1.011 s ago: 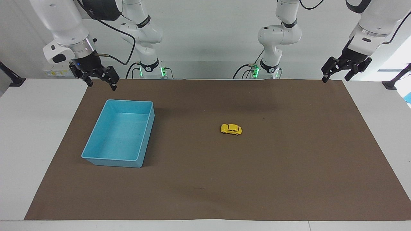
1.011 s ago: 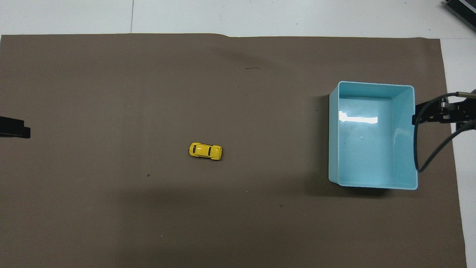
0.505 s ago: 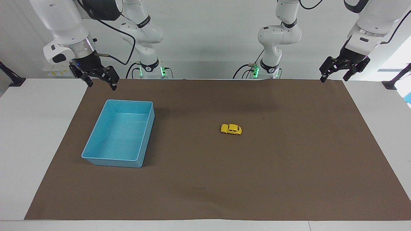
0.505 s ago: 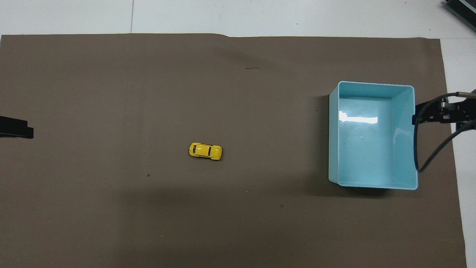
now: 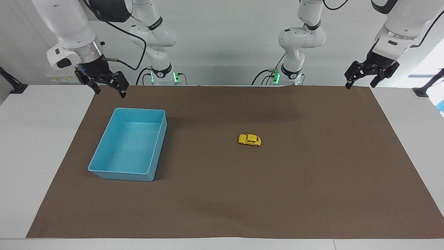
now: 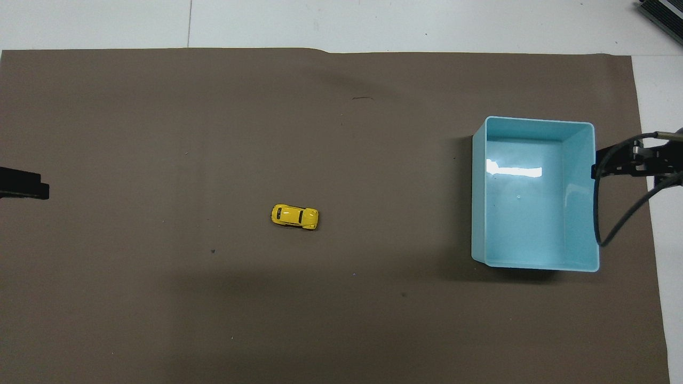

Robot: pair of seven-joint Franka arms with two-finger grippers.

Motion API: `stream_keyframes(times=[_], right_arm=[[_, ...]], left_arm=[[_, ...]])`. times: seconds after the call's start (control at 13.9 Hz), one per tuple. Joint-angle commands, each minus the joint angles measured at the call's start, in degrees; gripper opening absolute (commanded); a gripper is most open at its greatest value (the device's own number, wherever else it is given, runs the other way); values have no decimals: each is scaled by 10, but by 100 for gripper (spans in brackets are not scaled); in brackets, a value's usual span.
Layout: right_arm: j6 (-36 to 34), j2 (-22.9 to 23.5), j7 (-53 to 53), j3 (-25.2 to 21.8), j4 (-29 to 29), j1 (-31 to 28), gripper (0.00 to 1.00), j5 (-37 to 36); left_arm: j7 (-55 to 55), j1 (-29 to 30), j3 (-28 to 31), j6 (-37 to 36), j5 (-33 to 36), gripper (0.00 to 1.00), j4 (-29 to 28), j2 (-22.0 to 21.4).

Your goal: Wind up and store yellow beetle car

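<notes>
Yellow beetle car point(image 5: 249, 140) sitting untouched mid-mat; left gripper point(image 5: 360, 75), right gripper point(image 5: 107, 83) both hanging raised, fingers apart, empty. Risk: tiny car rolling away under off-centre pinch.

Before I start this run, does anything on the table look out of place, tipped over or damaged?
Nothing stands out. The yellow beetle car sits upright on its wheels on the brown mat, and the blue bin stands level and empty. The left gripper and right gripper hang open, holding nothing.
</notes>
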Motion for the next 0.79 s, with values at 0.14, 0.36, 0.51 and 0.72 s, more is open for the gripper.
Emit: stream_keyframes(times=[0.14, 0.36, 0.51, 0.72], right_arm=[[5, -5, -16, 4, -7, -8, 100, 1], [5, -6, -16, 4, -7, -8, 100, 1], [6, -5, -16, 4, -7, -8, 100, 1], [6, -5, -16, 4, -7, -8, 100, 0]], left_arm=[[-5, -1, -1, -6, 4, 100, -14, -14], [-5, 0, -1, -5, 4, 100, -13, -13], [-5, -1, -1, -6, 3, 100, -13, -13], [-34, -6, -2, -14, 3, 100, -13, -14]])
